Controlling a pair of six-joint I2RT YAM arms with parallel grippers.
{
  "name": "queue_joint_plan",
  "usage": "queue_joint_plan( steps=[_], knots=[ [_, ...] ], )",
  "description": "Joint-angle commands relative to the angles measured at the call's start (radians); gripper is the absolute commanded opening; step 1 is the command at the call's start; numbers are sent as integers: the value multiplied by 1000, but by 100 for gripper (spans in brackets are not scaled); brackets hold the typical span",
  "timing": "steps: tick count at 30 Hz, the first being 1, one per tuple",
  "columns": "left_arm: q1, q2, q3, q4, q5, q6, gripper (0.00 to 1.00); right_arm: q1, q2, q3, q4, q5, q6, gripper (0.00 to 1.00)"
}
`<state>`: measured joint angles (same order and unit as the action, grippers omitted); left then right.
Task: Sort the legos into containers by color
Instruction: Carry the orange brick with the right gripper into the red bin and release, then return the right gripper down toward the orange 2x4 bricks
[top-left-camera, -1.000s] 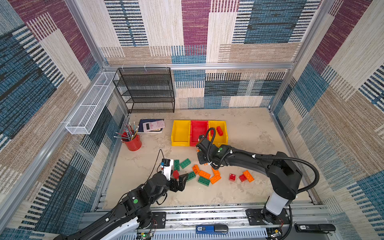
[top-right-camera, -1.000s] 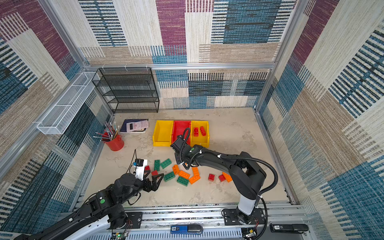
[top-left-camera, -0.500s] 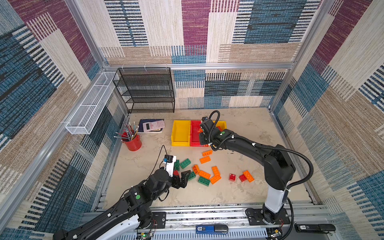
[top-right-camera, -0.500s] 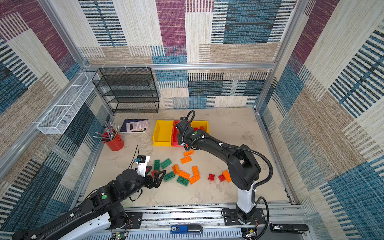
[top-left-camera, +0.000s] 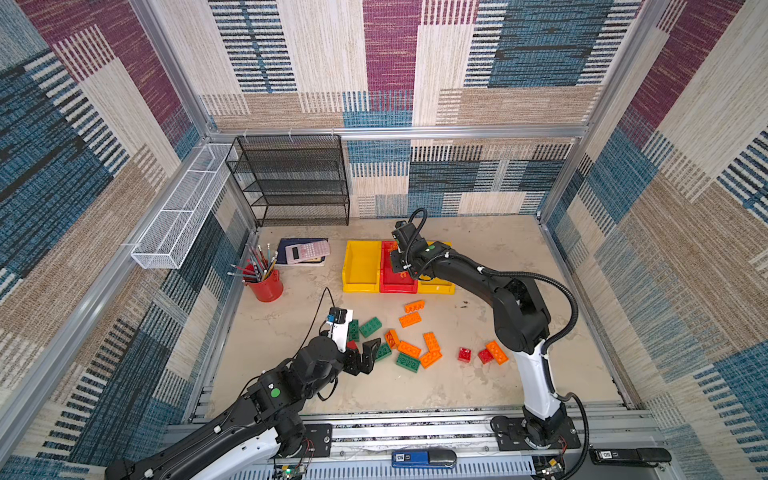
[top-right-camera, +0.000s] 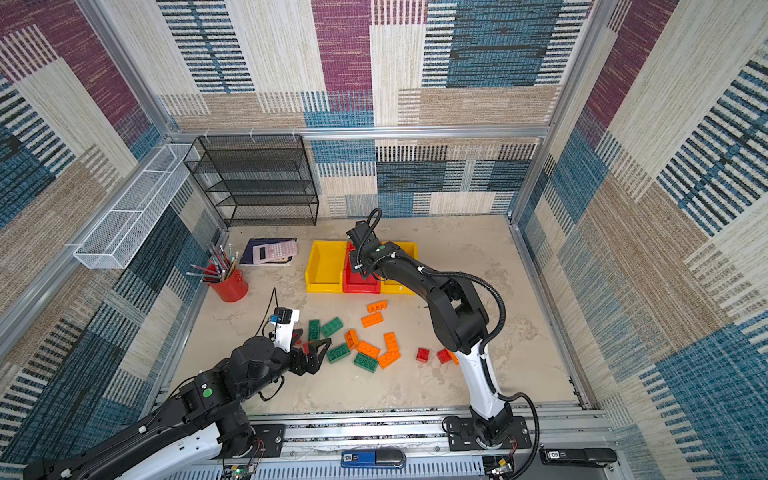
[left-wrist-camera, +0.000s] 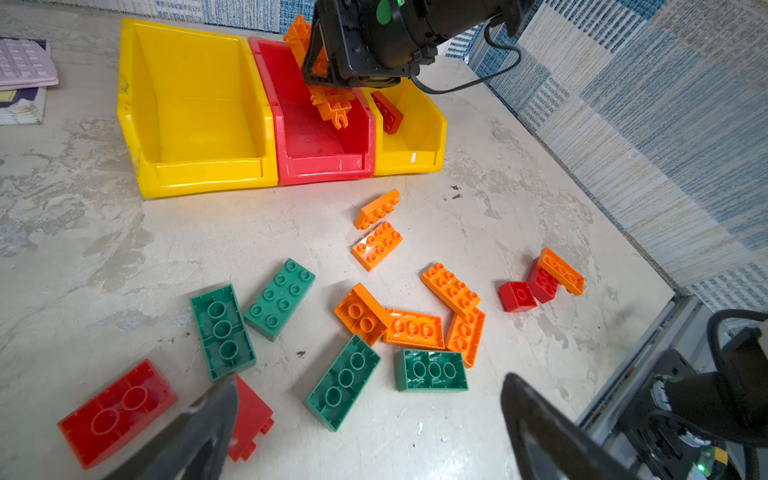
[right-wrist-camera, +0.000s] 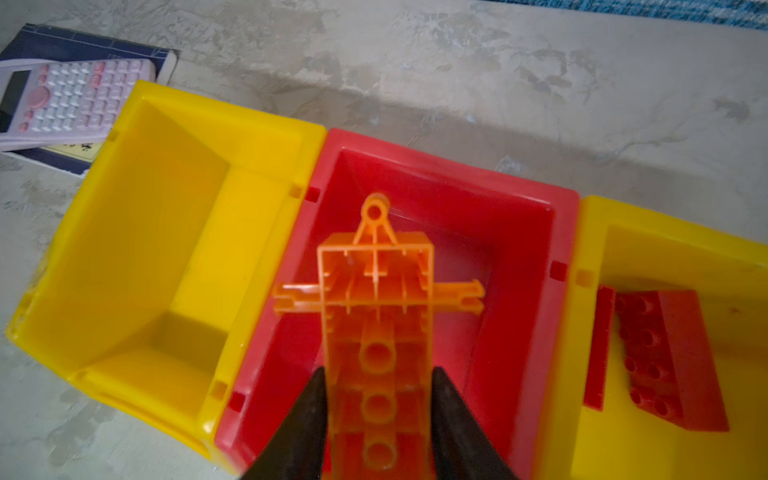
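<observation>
Reaching forward and across from its base, the right arm (top-left-camera: 515, 307) stretched over the row of bins with its wrist bent down, so that the right gripper (right-wrist-camera: 377, 370) pointed into the red bin (right-wrist-camera: 519, 232). An orange piece (right-wrist-camera: 376, 299) (a long hollow one, with side pegs and a ring at its end) stood lengthwise between the fingers, its ringed end over the red bin's floor. The fingers lay close along both its sides; whether they pressed on it or merely flanked it could not be told.

The left arm (top-left-camera: 266, 395) lay low along the counter (top-left-camera: 415, 395), its left gripper (left-wrist-camera: 370, 380) spread wide and holding nothing. In the left wrist view a green brick (left-wrist-camera: 343, 382) lay on the counter in the gap between its fingers, and a red wedge piece (left-wrist-camera: 249, 411) sat just beside one finger.

The three bins stood side by side, touching. The yellow bin by the calculator (top-left-camera: 361, 266) showed only its bare floor. The other yellow bin (right-wrist-camera: 602, 216) held two red bricks (right-wrist-camera: 665, 357), one of them tilted. The loose bricks (top-left-camera: 409, 319), orange, green and red, lay scattered on the counter between the bins and the arm bases.
</observation>
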<state>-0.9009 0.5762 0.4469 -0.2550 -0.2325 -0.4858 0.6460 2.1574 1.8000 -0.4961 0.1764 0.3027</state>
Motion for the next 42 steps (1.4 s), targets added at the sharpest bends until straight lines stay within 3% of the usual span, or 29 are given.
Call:
queue_joint_plan(
  steps=[1,7,13,18,19,20,21,42],
  knots=[
    [1,-2,8,-8,-7,23,99,3,-11,2,-9,-11,-10,61],
    [1,-18,-18,4,7,25,99,22,-207,-207,70,-28,3,83],
    [0,-31,-59,59,44,29,99,81,-396,-476,116,11,33,86],
    [-1,-4,-61,86,75,30,99,103,-464,-660,179,6,77,88],
    [-1,4,-58,85,80,29,99,107,-473,-688,197,5,84,89],
    [0,12,-55,87,85,27,99,111,-481,-713,218,-2,89,100],
    [0,19,-52,86,90,23,99,116,-489,-741,245,-12,89,100],
    [0,-31,-44,41,45,-1,99,116,-390,-799,398,28,67,100]
  ],
)
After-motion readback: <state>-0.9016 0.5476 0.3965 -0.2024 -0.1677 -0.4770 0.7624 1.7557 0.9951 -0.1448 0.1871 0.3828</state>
